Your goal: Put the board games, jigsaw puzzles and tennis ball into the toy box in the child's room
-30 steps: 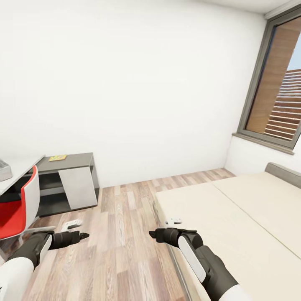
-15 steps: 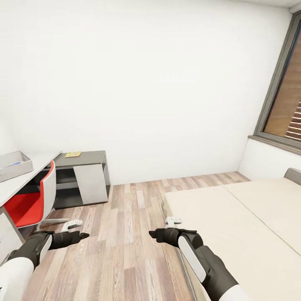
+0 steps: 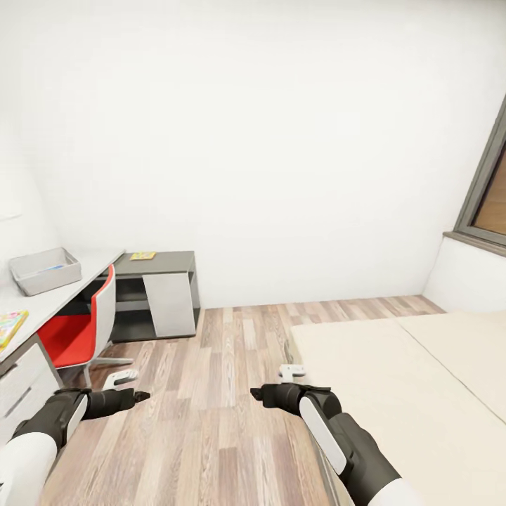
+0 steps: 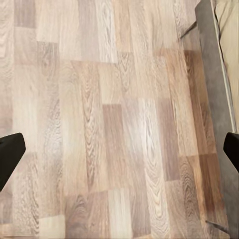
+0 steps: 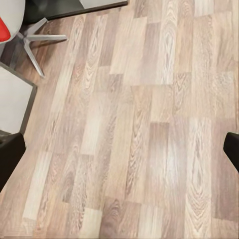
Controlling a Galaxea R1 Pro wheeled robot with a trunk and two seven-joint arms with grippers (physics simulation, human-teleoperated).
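At your ten o'clock the table (image 3: 53, 299) runs along the left wall, its pale top joined to a lower dark-grey cabinet section (image 3: 158, 263) at about eleven o'clock. The toy box (image 3: 45, 270) sits on the pale top near the far end, with something blue just visible inside it; you cannot tell what it is. Nearer you, at nine o'clock, a jigsaw puzzle (image 3: 10, 327) lies flat on the table at the edge of the head view. A small flat yellow box (image 3: 143, 256) lies on the dark cabinet top; its print is too small to read. A red and white chair (image 3: 81, 323) stands tucked against the table.

Your left gripper (image 3: 140, 396) hangs low at seven o'clock over the wood-plank floor (image 3: 218, 393), grasping nothing; in its wrist view the fingers (image 4: 10, 154) stand wide apart at either edge, with bare planks between them. Your right gripper (image 3: 257, 393) hangs at six o'clock just beside the corner of the bed (image 3: 414, 393), likewise released and empty, its fingertips (image 5: 11, 154) spread wide over the floor. The bed's beige cover fills your four o'clock, and a dark window frame (image 3: 485, 190) stands at two o'clock.
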